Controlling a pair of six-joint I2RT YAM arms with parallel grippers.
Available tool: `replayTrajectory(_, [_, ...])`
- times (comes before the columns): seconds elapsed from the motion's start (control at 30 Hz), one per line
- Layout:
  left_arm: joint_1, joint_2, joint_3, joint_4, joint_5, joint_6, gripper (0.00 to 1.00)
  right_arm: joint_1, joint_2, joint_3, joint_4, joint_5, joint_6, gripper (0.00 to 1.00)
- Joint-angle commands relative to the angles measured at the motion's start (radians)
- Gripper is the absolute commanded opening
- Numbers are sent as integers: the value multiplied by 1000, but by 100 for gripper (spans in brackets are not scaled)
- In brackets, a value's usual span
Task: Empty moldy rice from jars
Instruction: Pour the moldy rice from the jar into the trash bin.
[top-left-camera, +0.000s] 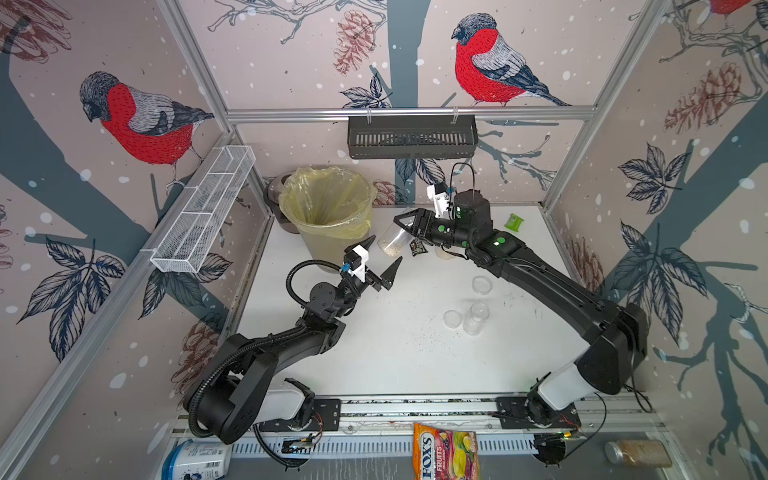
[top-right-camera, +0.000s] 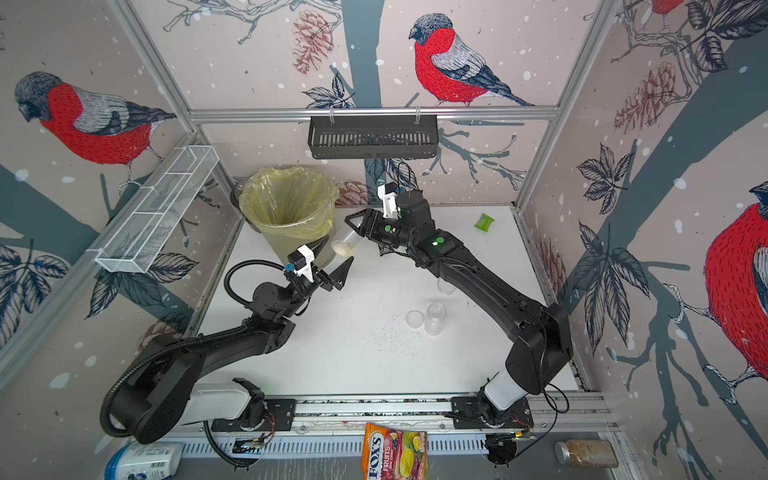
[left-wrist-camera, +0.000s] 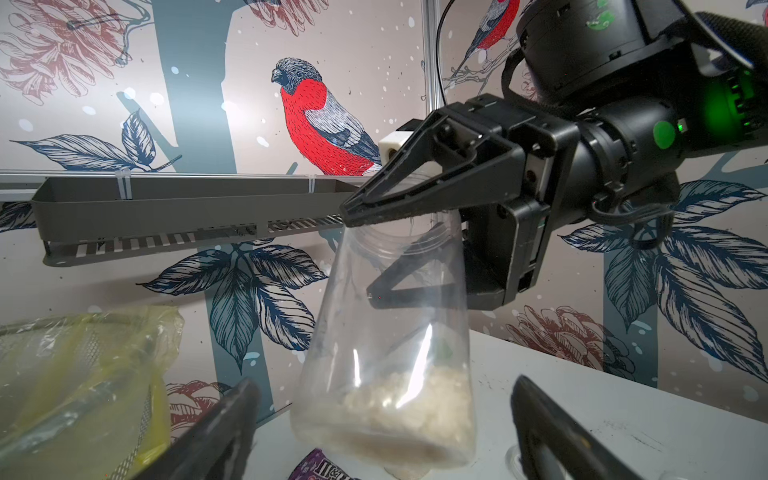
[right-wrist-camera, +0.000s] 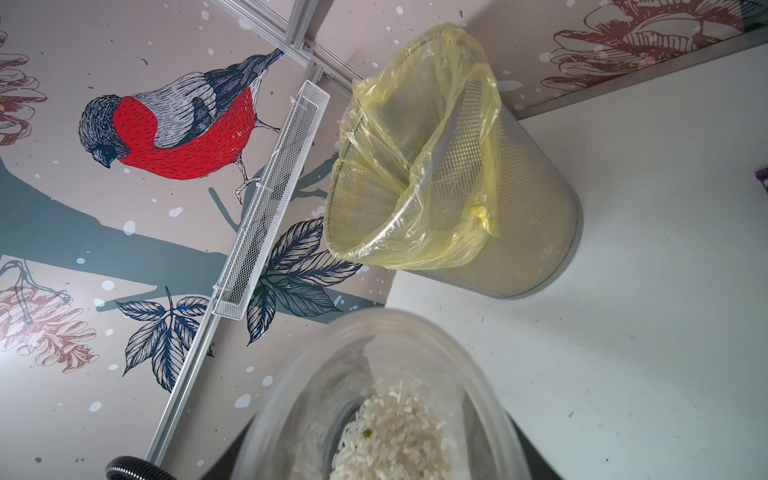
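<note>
My right gripper (top-left-camera: 409, 227) is shut on a wide clear jar (top-left-camera: 392, 239) near its open mouth. The jar hangs tilted above the table beside the bin, with no lid on it. Moldy rice (left-wrist-camera: 399, 399) lies in its lower end; a dark speck shows among the rice (right-wrist-camera: 390, 432) in the right wrist view. My left gripper (top-left-camera: 384, 251) stands open just below the jar's base, its fingers (left-wrist-camera: 224, 432) clear of the glass on both sides. An empty slim jar (top-left-camera: 477, 318) stands upright at mid-table with a clear lid (top-left-camera: 452, 318) beside it.
The mesh bin (top-left-camera: 328, 203) with a yellow liner stands at the back left. Another clear round piece (top-left-camera: 482, 284) lies near the right arm. A dark candy packet (top-left-camera: 417, 247) lies under the held jar, a green packet (top-left-camera: 514, 221) at the back right. Rice specks dot the table.
</note>
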Motion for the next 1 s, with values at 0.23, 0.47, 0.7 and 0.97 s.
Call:
replayTrajectory(0.23, [2, 34, 45, 43, 67, -8, 82, 5, -4, 2, 47, -23, 11, 37])
replayTrajectory(0.47, [2, 36, 54, 27, 75, -8, 79, 6, -7, -1, 50, -21, 11, 37])
replayTrajectory(0.7, [2, 34, 61, 8, 81, -6, 72, 5, -19, -16, 65, -16, 20, 36])
replayTrajectory(0.97, [3, 36, 59, 7, 73, -13, 76, -7, -21, -23, 76, -34, 26, 36])
